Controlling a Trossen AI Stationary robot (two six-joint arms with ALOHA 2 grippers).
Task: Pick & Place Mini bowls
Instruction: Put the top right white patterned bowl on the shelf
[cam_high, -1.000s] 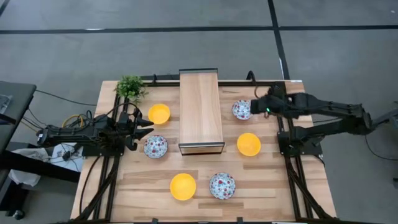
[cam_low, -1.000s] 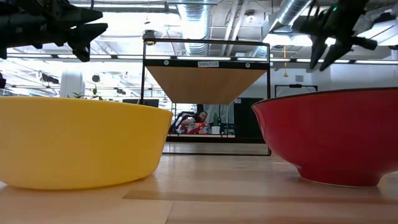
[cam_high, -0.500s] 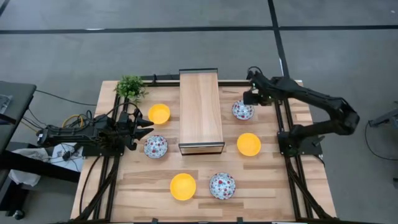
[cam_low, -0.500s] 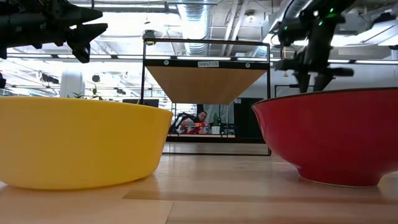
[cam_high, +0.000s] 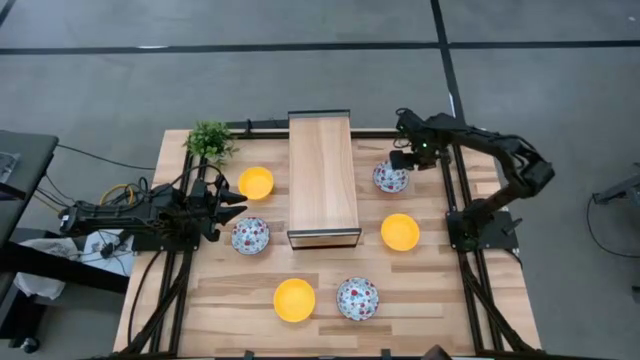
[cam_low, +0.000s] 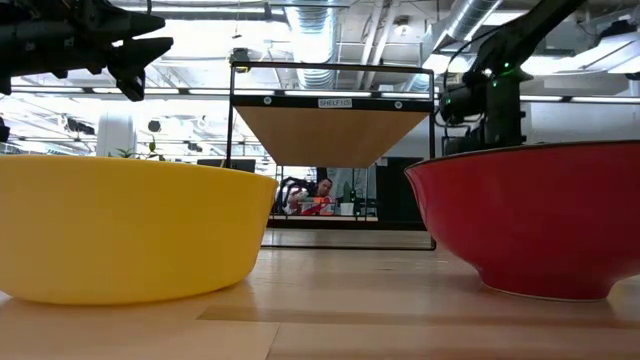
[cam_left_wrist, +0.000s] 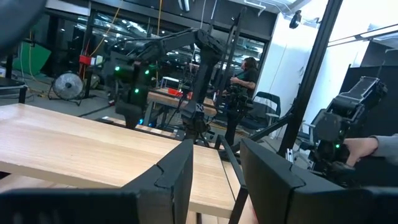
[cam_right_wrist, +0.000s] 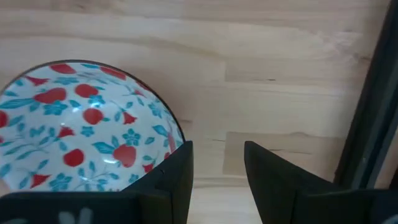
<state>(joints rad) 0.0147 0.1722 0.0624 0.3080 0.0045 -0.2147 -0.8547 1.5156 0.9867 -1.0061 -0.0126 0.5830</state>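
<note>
Six mini bowls rest on their bases on the table: yellow ones (cam_high: 256, 183), (cam_high: 294, 300), (cam_high: 400, 232) and floral ones (cam_high: 250, 236), (cam_high: 357, 298), (cam_high: 389, 177). My right gripper (cam_high: 401, 160) (cam_right_wrist: 216, 171) is open and points down over the far-right rim of the floral bowl (cam_right_wrist: 81, 137) right of the shelf. One finger (cam_right_wrist: 177, 165) overlaps that rim; the other stands outside over bare wood. My left gripper (cam_high: 236, 210) (cam_left_wrist: 214, 180) is open and waits in the air between the left yellow and left floral bowls. In the low view a red-sided bowl (cam_low: 540, 215) hides the right fingers. My right gripper comes from above, pointing down, at the floral bowl's far-right rim (cam_right_wrist: 176, 132). One finger lies over the rim; whether it touches it, I cannot tell. The bowl sits flat on the table.
A wooden shelf (cam_high: 323, 178) on a black frame stands across the table's middle, from the far edge toward the centre. A small green potted plant (cam_high: 210, 140) sits at the far left corner. Black rails run along both sides of the table. A person (cam_left_wrist: 245, 68) shows beyond the table.
My right arm was already above the far-right floral bowl. It has tipped to point down and has come lower over that bowl's rim. No bowl has moved.
</note>
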